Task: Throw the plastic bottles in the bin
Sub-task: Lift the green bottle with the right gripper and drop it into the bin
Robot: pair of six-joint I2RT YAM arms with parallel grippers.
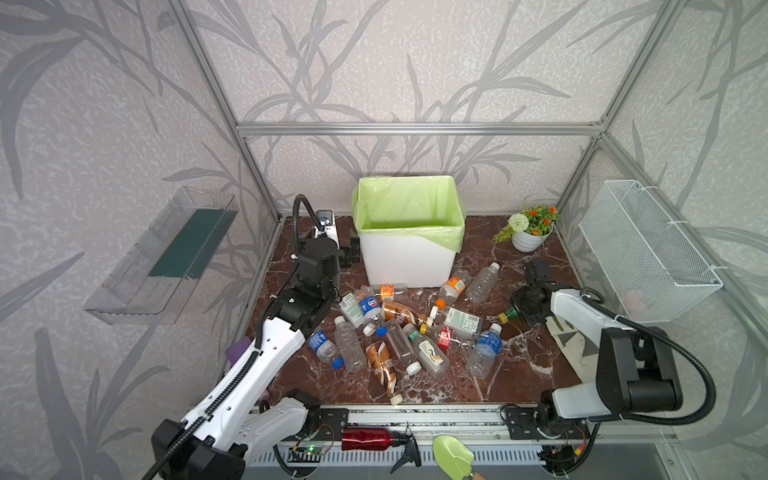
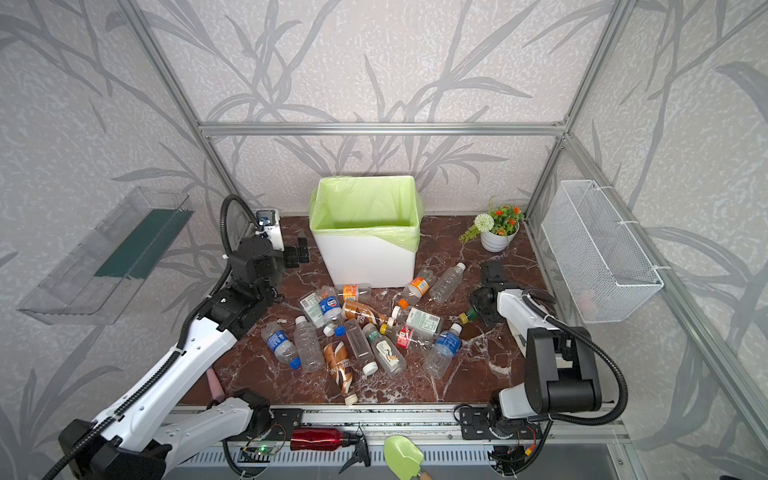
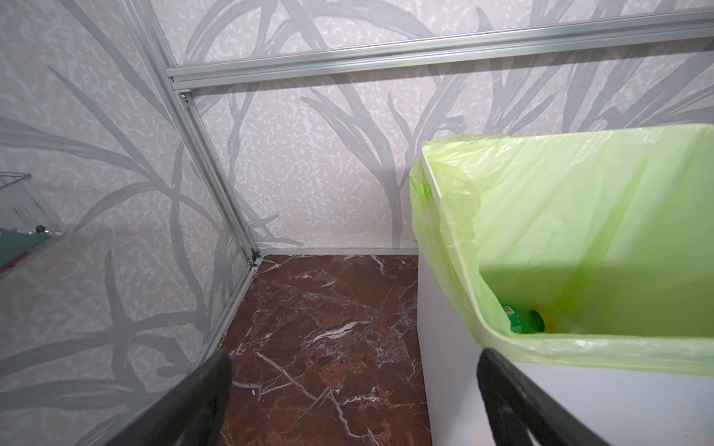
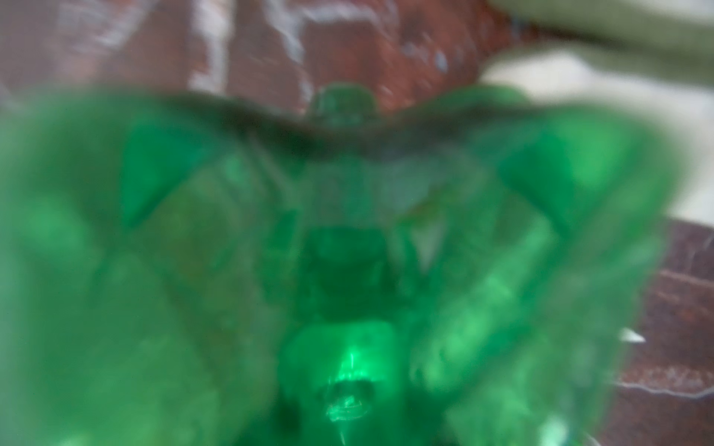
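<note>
Several plastic bottles (image 1: 399,332) (image 2: 361,332) lie heaped on the marble floor in front of the bin (image 1: 409,262) (image 2: 365,266), a white tub with a green bag over its rim. My right gripper (image 1: 521,309) (image 2: 482,306), right of the heap, is shut on a green bottle (image 1: 512,312) (image 4: 347,270) whose yellow cap (image 1: 503,318) pokes out to the left. This bottle fills the right wrist view and hides the jaws. My left gripper (image 1: 351,252) (image 2: 300,251) (image 3: 353,386) hangs open and empty beside the bin's left wall. Another green bottle (image 3: 521,320) lies inside the bin.
A flower pot (image 1: 530,232) stands at the back right. A wire basket (image 1: 648,253) hangs on the right wall, a clear tray (image 1: 166,257) on the left wall. A red metallic bottle (image 1: 368,439) and a green scoop (image 1: 453,455) lie on the front rail.
</note>
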